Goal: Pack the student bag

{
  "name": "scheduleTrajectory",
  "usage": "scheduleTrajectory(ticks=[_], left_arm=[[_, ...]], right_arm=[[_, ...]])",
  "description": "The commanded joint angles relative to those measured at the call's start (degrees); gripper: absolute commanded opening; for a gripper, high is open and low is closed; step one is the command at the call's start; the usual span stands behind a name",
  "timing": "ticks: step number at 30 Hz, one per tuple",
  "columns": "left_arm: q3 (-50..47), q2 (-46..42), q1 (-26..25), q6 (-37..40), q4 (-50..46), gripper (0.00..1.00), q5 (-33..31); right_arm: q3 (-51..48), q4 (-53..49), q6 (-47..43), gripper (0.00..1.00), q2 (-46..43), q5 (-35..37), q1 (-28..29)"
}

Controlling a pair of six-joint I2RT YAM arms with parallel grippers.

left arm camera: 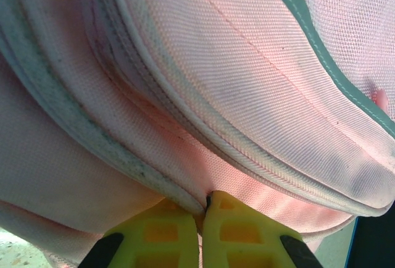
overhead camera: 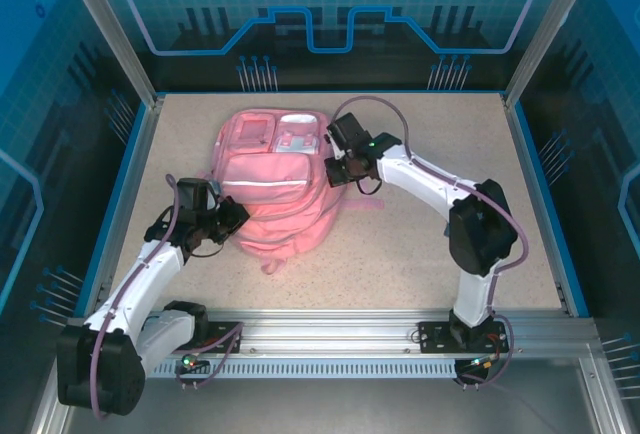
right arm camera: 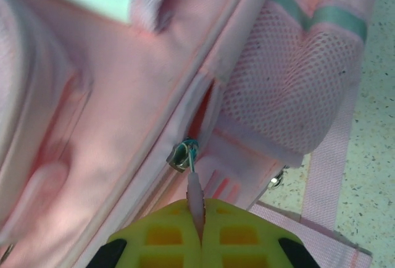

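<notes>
Yellow fingers (right arm camera: 162, 236) of the right gripper (right arm camera: 197, 218) are sitting right up against its wrist camera, and they're clamping down on a thin pink zipper pull (right arm camera: 195, 191). That pull is running up to a small metal slider (right arm camera: 181, 155) on the side of the pink backpack (overhead camera: 275, 209), and the zipper beside the slider is gaping a bit. Just to the right of it, a mesh side pocket (right arm camera: 278, 101) is bulging out, and a flat pink strap (right arm camera: 330, 175) is trailing over the speckled table (overhead camera: 420, 254). From above, the backpack is lying flat on that table, a bit left of the middle and toward the back, with its front pockets facing up and the two grippers working at it from either side. The right arm is reaching in to the bag's upper right edge, while the left gripper (overhead camera: 237, 216) is pressing in at the lower left edge. Up close, the left one's yellow tips are squeezing fully together right at a piped seam, and it looks like a sliver of pink fabric is getting pinched between them, though I can't tell exactly which bit. A pale greenish stripe (left arm camera: 321, 52) is curving across the fabric above.
</notes>
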Motion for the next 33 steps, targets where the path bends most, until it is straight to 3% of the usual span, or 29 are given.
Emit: scheduleTrajectory(ticks=[1,8,10,12,17,21,23,26,28,33], left_arm=[[0.82,-0.69,0.44,4.9,-8.35,0.0,1.1],[1.89,-0.12,0.45,6.64,-8.19,0.0,4.02],[1.73,-0.02,0.28,7.03,-6.14,0.0,8.05],[1.55,-0.26,-0.56,6.38,-3.94,0.0,11.51],[2.6,0.25,-5.36,3.9,0.27,0.0,12.19],[4.48,4.8,-10.03,0.99,5.26,0.0,10.02],[5.77,6.95,-10.6,0.6,5.46,0.02,8.14],[6.9,7.95,-10.59,0.47,3.53,0.19,3.26],[6.83,7.34,-10.58,0.4,2.28,0.36,1.31],[7.25,4.56,-10.49,-0.49,-1.6,0.62,-0.39]], right_arm=[[5.3,-5.47,5.95,0.0,2.49,8.56,-4.79],[7.87,-6.74,7.93,0.0,4.98,6.6,-7.08],[7.8,-7.87,7.97,0.0,4.96,7.43,-7.18],[5.84,-7.78,7.75,0.0,3.58,7.32,-7.77],[-2.4,-1.41,5.13,0.0,-2.85,0.16,-10.95],[-4.71,2.25,0.05,0.15,-6.97,-8.34,-13.06],[-4.49,1.89,-3.6,0.31,-8.1,-9.84,-13.31],[-6.11,1.53,-7.09,0.54,-11.1,-12.17,-13.77],[-8.59,2.28,-8.81,0.65,-13.95,-15.84,-14.18],[-14.36,7.83,-8.15,0.79,-17.77,-30.4,-14.5]])
